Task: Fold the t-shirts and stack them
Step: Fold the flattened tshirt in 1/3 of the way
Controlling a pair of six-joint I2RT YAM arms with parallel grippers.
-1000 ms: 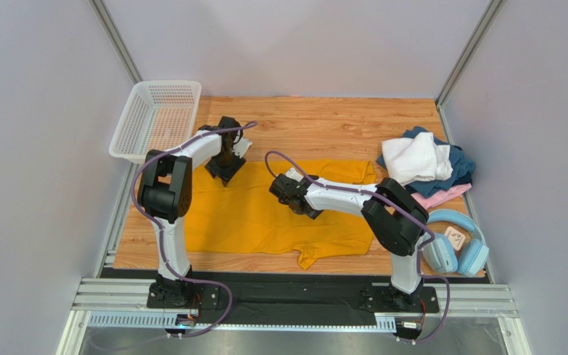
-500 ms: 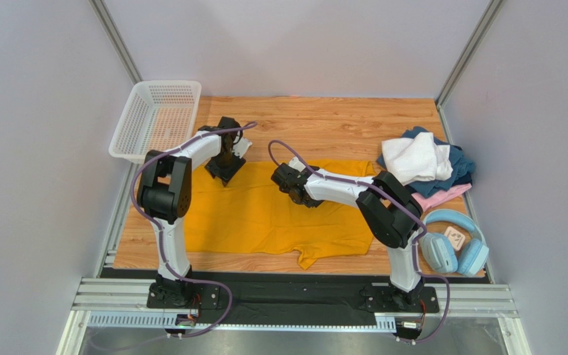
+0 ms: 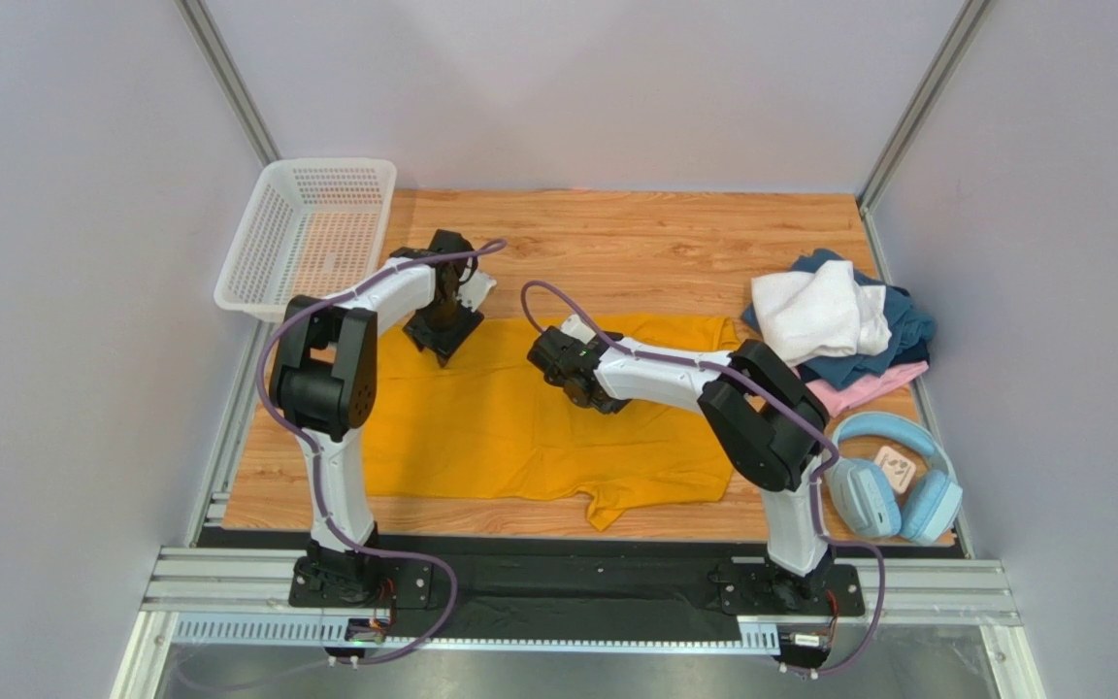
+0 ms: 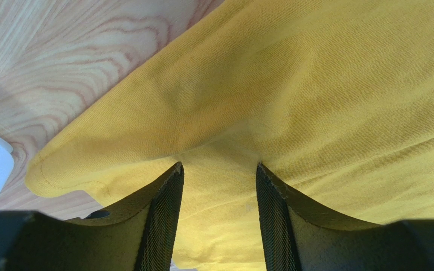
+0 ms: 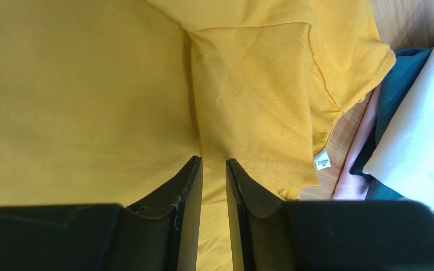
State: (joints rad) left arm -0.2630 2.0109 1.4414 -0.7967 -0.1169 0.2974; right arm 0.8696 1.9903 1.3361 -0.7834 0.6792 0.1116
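A mustard-yellow t-shirt (image 3: pixel 521 423) lies spread on the wooden table. My left gripper (image 3: pixel 444 338) is at its far left corner; in the left wrist view the gripper (image 4: pixel 219 165) has its jaws partly closed with yellow cloth (image 4: pixel 315 84) lying flat beneath them. My right gripper (image 3: pixel 550 354) is over the shirt, a little right of its middle; in the right wrist view the gripper (image 5: pixel 213 159) has its jaws nearly together, over the cloth (image 5: pixel 78 84) by a sleeve seam. A white tee (image 3: pixel 820 313), a dark blue tee (image 3: pixel 908 328) and a pink tee (image 3: pixel 864 386) lie piled at the right.
A white mesh basket (image 3: pixel 310 233) stands at the far left, close to the left gripper. Light-blue headphones (image 3: pixel 893 481) lie at the near right. The pile shows at the right of the right wrist view, white tee (image 5: pixel 423 130) uppermost. Walls enclose the table.
My right gripper has moved a little across the yellow shirt toward its far edge. The left arm has not moved.
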